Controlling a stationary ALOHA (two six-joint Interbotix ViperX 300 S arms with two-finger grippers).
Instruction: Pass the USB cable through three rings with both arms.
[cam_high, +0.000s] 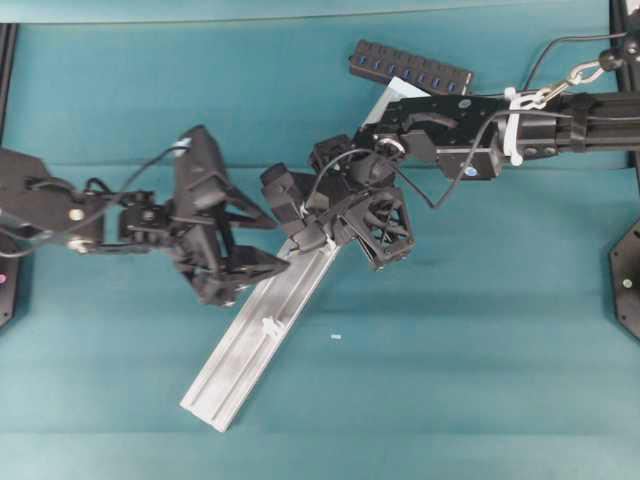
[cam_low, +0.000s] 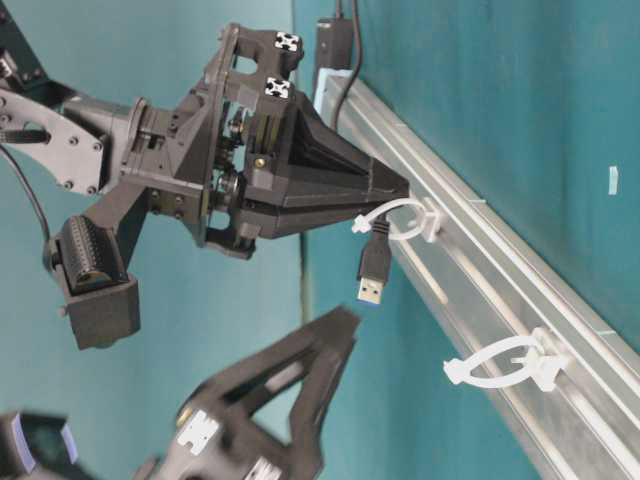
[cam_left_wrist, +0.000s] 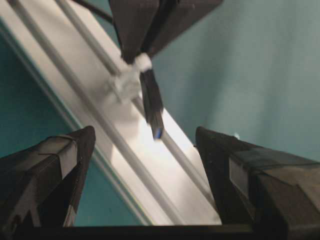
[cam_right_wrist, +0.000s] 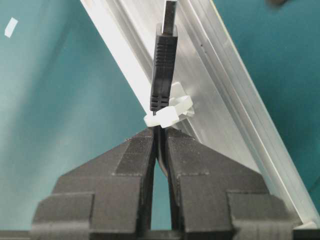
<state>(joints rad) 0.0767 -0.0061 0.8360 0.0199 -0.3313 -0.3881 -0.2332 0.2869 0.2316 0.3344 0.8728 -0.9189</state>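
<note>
Plug (cam_right_wrist: 164, 65) of the USB cable pokes through a white ring (cam_right_wrist: 170, 112) on the rail (cam_right_wrist: 235, 105), its long axis roughly square to the right gripper (cam_right_wrist: 160, 137), whose jaws clamp the cable just behind. Left gripper (cam_left_wrist: 145, 165) jaws stand wide apart beyond the plug's tip.

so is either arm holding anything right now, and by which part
The right gripper pinches the USB cable just behind its plug, which pokes through a ring. The left gripper holds nothing, jaws wide.
</note>
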